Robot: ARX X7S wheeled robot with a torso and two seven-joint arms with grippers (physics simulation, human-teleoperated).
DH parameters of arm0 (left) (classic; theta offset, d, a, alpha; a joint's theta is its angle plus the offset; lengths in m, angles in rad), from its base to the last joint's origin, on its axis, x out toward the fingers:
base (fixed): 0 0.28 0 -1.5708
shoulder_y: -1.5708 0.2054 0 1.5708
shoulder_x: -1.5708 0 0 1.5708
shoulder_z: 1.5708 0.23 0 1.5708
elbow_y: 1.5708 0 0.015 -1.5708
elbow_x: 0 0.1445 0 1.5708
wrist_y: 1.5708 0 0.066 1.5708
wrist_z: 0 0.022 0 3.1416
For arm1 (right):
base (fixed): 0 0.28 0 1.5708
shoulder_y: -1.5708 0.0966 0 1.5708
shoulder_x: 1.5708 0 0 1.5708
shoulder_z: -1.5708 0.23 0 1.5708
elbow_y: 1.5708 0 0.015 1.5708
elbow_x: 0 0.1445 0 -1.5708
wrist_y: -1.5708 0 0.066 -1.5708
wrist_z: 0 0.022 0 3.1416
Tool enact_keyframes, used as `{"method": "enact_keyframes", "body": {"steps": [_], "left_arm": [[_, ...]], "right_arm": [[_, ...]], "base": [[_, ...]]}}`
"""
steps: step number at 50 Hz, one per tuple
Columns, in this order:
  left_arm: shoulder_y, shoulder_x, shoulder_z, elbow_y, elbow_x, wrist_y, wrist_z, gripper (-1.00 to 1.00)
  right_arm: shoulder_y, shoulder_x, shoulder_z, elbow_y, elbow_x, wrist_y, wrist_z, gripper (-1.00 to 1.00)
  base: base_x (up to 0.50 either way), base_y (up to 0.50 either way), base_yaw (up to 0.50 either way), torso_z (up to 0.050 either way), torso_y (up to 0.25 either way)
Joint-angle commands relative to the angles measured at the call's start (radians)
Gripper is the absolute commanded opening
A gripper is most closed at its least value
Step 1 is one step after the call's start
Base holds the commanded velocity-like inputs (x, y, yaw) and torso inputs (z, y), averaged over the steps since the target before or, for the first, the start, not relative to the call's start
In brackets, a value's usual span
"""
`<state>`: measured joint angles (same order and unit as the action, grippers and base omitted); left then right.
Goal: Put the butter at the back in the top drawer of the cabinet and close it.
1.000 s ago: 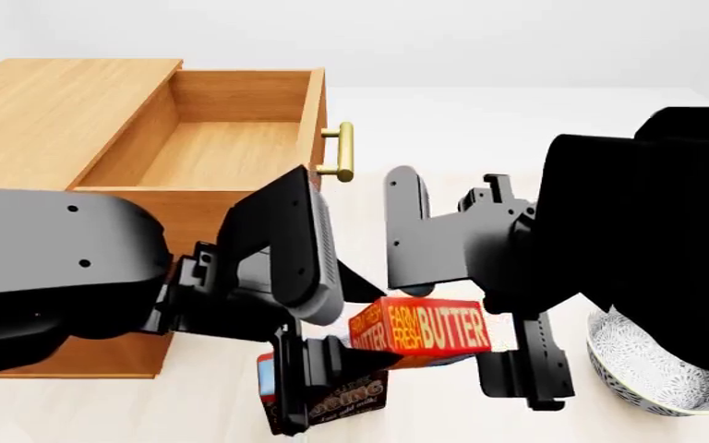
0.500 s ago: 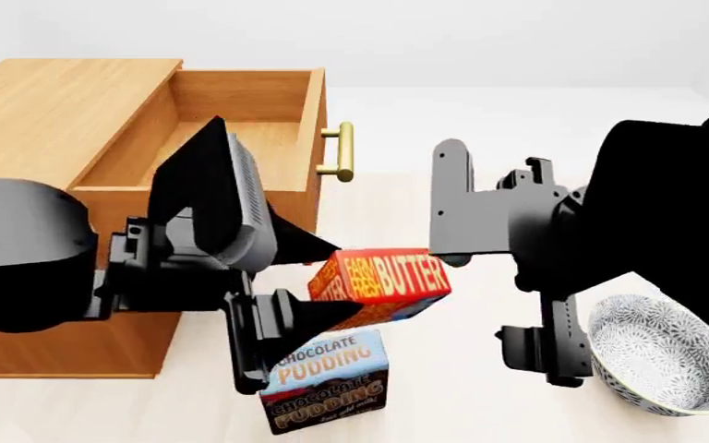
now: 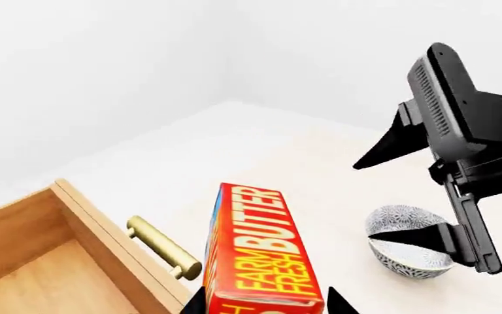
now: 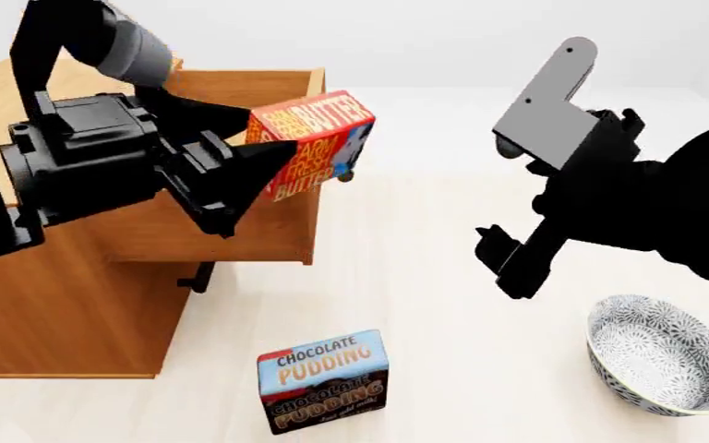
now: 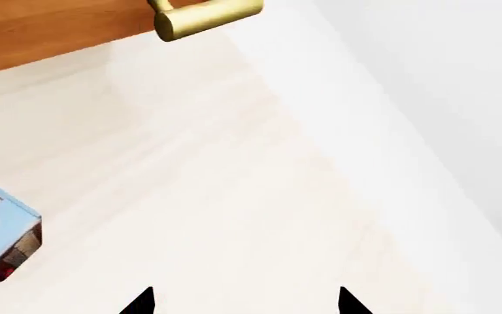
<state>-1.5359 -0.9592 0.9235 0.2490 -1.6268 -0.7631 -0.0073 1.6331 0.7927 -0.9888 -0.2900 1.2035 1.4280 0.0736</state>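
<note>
Head view: the left gripper (image 4: 283, 157) clamps the orange-red cardboard butter box (image 4: 315, 144) over the front edge of the pulled-out wooden top drawer (image 4: 307, 210), at twelve o'clock from the chocolate pudding box (image 4: 324, 380).

Left wrist view: the drawer's brass bar handle (image 3: 164, 247) shows.

Right wrist view: the right gripper (image 5: 244, 302) is spread apart over bare tabletop (image 5: 277, 196).

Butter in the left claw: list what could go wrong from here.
1. The butter is held near one end, most of the box sticking out past the left claw. It may pivot or slip before release.
2. It sits at the front edge of the open top drawer, beside the handle. Lowered here, it could catch the front panel or fall outside.
3. Released near the front, it would miss the back of the drawer.
</note>
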Motion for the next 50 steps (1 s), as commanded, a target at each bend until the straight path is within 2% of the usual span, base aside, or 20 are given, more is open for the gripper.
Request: {"method": "enact_keyframes", "body": {"steps": [1,7,15,28,36,44,50], "left_arm": [[-0.105,0.053,-0.052,-0.133,-0.046,-0.005,-0.21,-1.0],[-0.164,0.147,-0.028,-0.302,0.016,-0.008,-0.276,-1.0],[-0.241,0.279,0.014,-0.553,0.103,-0.008,-0.224,-1.0],[-0.34,0.515,0.085,-1.064,0.262,0.089,-0.008,-1.0],[-0.395,0.729,0.16,-1.551,0.386,0.213,0.24,-1.0],[-0.344,0.751,0.052,-1.558,0.507,0.217,0.224,-1.0],[-0.31,0.767,-0.144,-1.558,0.696,0.195,0.234,-1.0]], "right_arm": [[-0.265,0.069,0.331,-0.037,0.3,-0.066,0.461,1.0],[-0.389,0.132,0.42,-0.167,0.347,-0.211,0.516,1.0],[-0.501,0.229,0.535,-0.343,0.439,-0.356,0.598,1.0],[-0.722,0.394,0.7,-0.615,0.483,-0.569,0.658,1.0],[-0.823,0.434,0.751,-0.657,0.436,-0.631,0.629,1.0],[-0.86,0.441,0.77,-0.648,0.408,-0.653,0.599,1.0],[-0.886,0.46,0.793,-0.658,0.405,-0.675,0.59,1.0]], "base": [[0.0,0.0,0.0,0.0,0.0],[0.0,0.0,0.0,0.0,0.002],[0.0,0.0,0.0,0.001,0.001],[0.0,0.0,0.0,0.0,0.002],[0.0,0.0,0.0,0.001,0.001],[0.0,0.0,0.0,0.0,0.001],[0.0,0.0,0.0,0.0,0.002]]}}
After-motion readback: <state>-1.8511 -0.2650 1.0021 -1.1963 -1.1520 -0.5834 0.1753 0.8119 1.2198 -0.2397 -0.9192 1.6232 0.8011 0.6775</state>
